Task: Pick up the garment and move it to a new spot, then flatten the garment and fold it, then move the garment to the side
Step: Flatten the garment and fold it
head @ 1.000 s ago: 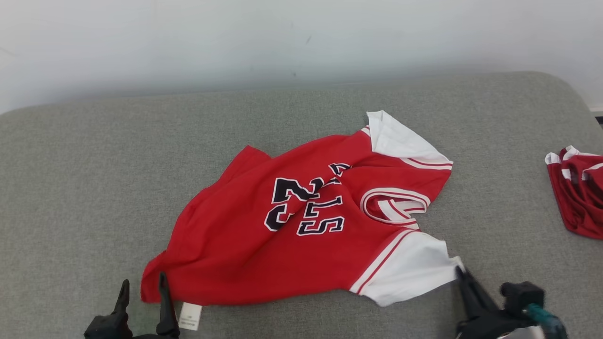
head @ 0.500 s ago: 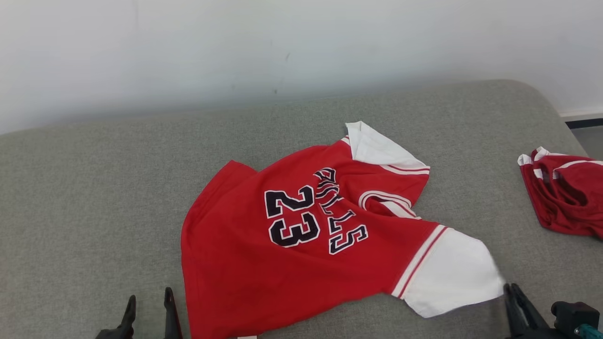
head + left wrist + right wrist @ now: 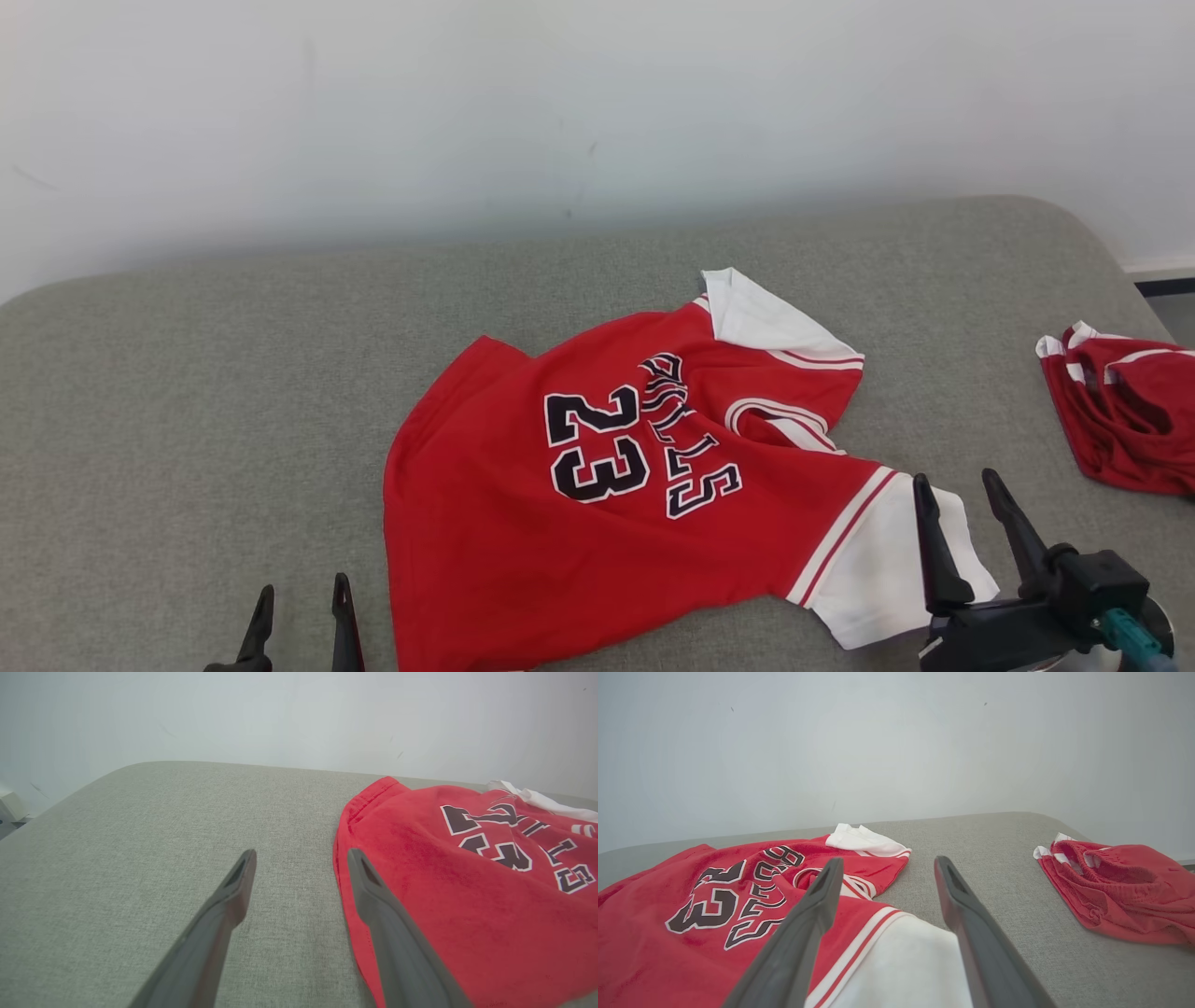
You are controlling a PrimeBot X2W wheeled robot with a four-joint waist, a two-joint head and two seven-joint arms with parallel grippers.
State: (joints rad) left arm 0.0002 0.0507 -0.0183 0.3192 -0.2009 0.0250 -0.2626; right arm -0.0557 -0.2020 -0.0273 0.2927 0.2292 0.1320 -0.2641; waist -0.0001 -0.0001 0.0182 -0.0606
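The garment [image 3: 523, 551] is a red jersey with white sleeves and the number 23, lying loosely spread on the grey cushioned surface [image 3: 187, 401]. Its near white sleeve [image 3: 882, 579] lies under my right gripper [image 3: 957, 481], which is open above it and holds nothing. In the right wrist view the right gripper [image 3: 887, 863] hovers over that sleeve [image 3: 901, 966]. My left gripper [image 3: 301, 590] stands open at the lower left, just left of the jersey's hem. In the left wrist view the left gripper [image 3: 301, 854] is empty, with the hem [image 3: 345, 826] by its right finger.
A second red garment [image 3: 1120, 420] lies crumpled at the right edge of the surface, also in the right wrist view [image 3: 1115, 882]. A pale wall [image 3: 560, 112] rises behind. Bare grey surface spreads to the left of the jersey.
My right gripper has opened and let go of the white sleeve, then risen over it. The jersey has been drawn flatter toward the right. The head view has shifted.
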